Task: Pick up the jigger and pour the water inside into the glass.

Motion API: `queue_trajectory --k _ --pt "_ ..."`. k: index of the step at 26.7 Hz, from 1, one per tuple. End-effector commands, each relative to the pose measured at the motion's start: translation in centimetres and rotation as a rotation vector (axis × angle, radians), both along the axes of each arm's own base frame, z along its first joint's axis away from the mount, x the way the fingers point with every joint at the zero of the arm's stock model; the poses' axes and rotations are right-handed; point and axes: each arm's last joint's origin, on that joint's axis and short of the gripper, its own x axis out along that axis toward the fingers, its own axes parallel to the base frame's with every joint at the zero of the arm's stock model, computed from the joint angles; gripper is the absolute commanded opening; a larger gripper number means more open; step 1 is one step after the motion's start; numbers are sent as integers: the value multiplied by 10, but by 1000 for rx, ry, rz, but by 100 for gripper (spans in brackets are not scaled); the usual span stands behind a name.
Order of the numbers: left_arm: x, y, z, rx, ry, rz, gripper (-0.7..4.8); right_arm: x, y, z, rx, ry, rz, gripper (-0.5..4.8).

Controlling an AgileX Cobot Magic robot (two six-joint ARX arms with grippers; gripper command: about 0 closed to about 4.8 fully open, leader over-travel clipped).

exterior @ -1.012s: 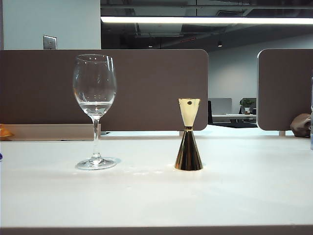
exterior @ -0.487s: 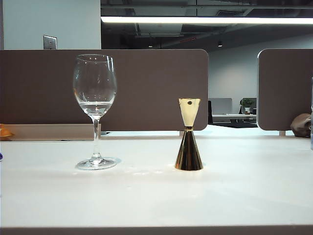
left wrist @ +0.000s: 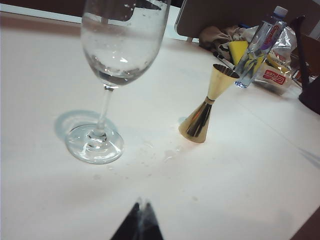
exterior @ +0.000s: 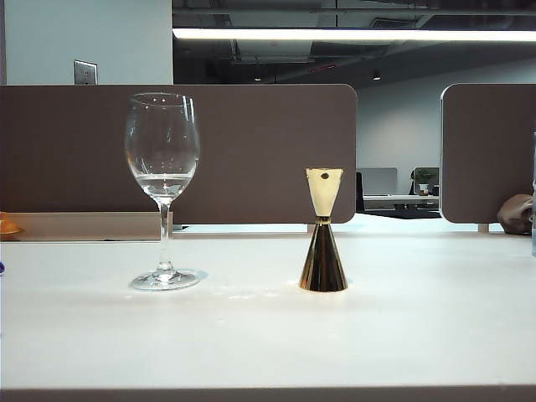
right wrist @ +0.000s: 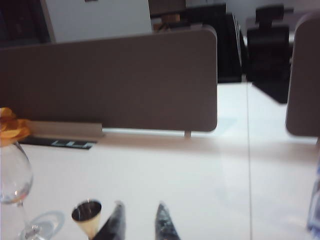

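Tools [right wrist: 139, 220] [left wrist: 139, 222] appear only in wrist views, apart from jigger [exterior: 323, 230].

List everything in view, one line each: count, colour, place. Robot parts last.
Stemmed wine glass: one, clear, upright on the table's left, shallow water in its bowl.
Gold metal hourglass jigger: one, shiny gold with darker lower cone, upright to the glass's right, apart from it.
Table: one, white.
Partition panels: two, brown, behind the table.
Plastic water bottle: one, clear, among clutter at the far edge in the left wrist view.
Left gripper: one, dark tips together, near the glass, holding nothing.
Right gripper: one, dark fingers parted, well above the jigger, holding nothing.
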Motion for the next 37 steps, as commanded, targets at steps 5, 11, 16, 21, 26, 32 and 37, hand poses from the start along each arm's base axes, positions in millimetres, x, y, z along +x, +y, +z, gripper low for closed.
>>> queue_trajectory --k 5,11,16,21,26,32,37 --pt "0 0 0 5 -2 -3 -5 -2 4 50 -90 136 153 85" --pt "0 0 0 5 -2 -3 -5 32 12 68 -148 285 213 86" --pt "0 0 0 5 -2 -3 -5 65 19 61 -155 401 243 91" --pt "0 0 0 5 -2 -3 -5 119 58 24 -250 582 435 95" --pt "0 0 0 5 -1 -2 -5 148 70 3 -254 652 448 95" --pt "0 0 0 5 -2 -3 -5 172 77 -22 -280 714 406 95" --pt "0 0 0 5 -2 -3 -5 183 80 -42 -281 673 379 95"
